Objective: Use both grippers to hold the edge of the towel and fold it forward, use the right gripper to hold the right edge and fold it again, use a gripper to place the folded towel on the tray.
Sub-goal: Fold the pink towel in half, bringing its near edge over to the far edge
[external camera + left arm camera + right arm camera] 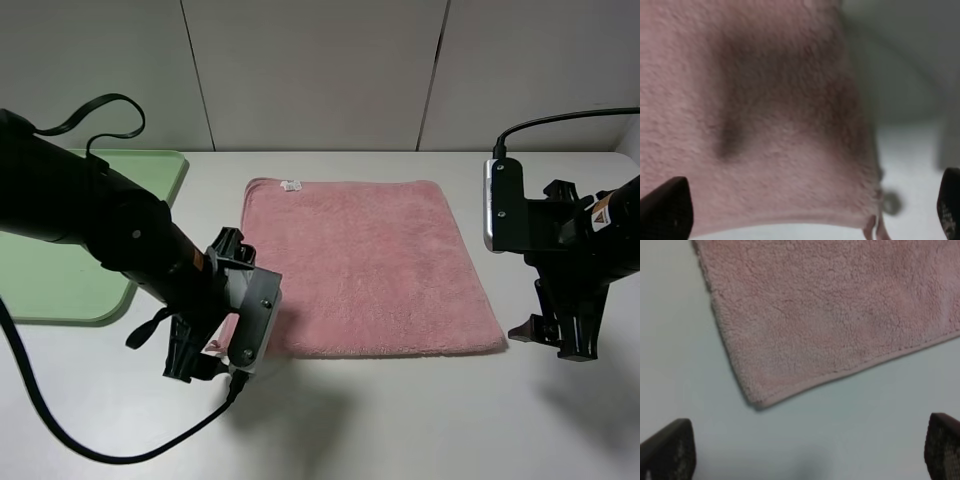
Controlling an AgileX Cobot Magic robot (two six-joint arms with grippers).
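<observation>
Status, all positions referenced to the towel (370, 265):

- the towel is laid flat and unfolded on the white table (400, 430), one layer, no creases seen; white tag (292, 185) is seen on the far hem, close to the far-left corner
- the edge of the towel (400, 352) nearest the high camera is lying on the table, not lifted
- the left gripper (200, 362) is positioned over the towel's near-left corner, tilted down; jaws are held wide apart, nothing is clamped. In the left wrist view the pink pile (765, 100) fills most of the frame, with the near hem and corner running between the two black fingertips (807, 210); contact with the cloth cannot be confirmed, as the view is blurred
- the right gripper (553, 340) is held just off the towel's near-right corner, over bare table and apart from the cloth; jaws are spread fully, nothing is gripped. In the right wrist view that corner (757, 402) is seen ahead of the fingertips (805, 450), with a strip of table between them, and the stitched hem (880, 360) is clearly visible
- the tray (60, 285) is located off the towel's left side, separated from it by bare table and partly hidden behind the left arm; nothing is seen on its visible part
</observation>
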